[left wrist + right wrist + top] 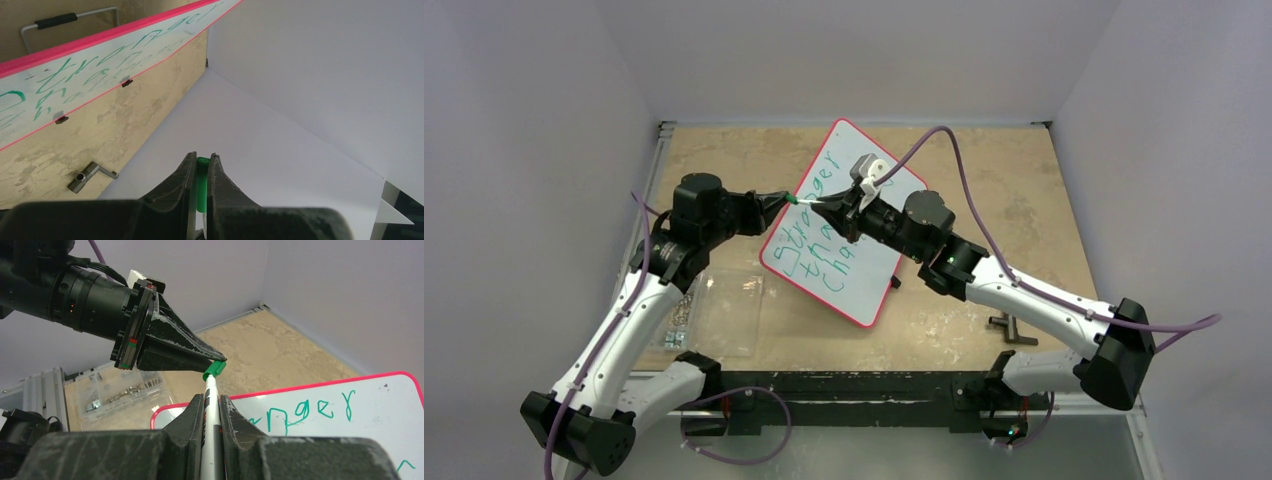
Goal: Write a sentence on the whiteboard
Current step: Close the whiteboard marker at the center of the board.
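Note:
The whiteboard lies at a slant mid-table, red-rimmed, with the sentence in green letters in three lines. Above its left edge both grippers meet tip to tip. My right gripper is shut on a white marker that points at the left gripper. My left gripper is shut on the green cap. The cap sits at the marker's tip, at an angle to the barrel. The whiteboard with the letters "nger" lies under the right fingers.
A clear plastic box of screws sits left of the board by the left arm. A black T-shaped tool lies right of the board. A wire handle shows beyond the board's far rim. Grey walls enclose the table.

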`<state>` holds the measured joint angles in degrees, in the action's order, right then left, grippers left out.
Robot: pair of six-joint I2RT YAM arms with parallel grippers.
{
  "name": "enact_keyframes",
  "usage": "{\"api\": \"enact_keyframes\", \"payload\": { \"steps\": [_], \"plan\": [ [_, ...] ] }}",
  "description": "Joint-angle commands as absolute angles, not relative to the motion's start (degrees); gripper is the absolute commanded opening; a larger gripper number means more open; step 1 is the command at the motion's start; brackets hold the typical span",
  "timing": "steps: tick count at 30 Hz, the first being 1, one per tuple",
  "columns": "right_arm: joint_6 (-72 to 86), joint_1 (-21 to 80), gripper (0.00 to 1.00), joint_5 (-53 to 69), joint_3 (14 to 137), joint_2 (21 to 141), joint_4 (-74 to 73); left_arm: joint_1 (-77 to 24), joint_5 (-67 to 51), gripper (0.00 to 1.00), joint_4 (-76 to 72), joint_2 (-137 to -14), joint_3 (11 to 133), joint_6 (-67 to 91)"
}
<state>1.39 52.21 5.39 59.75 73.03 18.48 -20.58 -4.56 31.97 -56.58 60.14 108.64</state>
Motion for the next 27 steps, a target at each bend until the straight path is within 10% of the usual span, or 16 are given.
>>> {"api": "enact_keyframes", "payload": {
  "steps": [1, 27],
  "plan": [
    [0.3, 52.4, 0.0, 3.1, 60.4, 72.9, 20.8, -20.1, -6.9, 0.0, 29.5, -55.8, 59.4, 109.8],
    [-4.9, 57.8, 0.0, -11.6, 66.7, 82.9, 17.5, -20.1, -5.2, 0.0, 32.7, -54.3, 59.1, 114.9]
  ]
}}
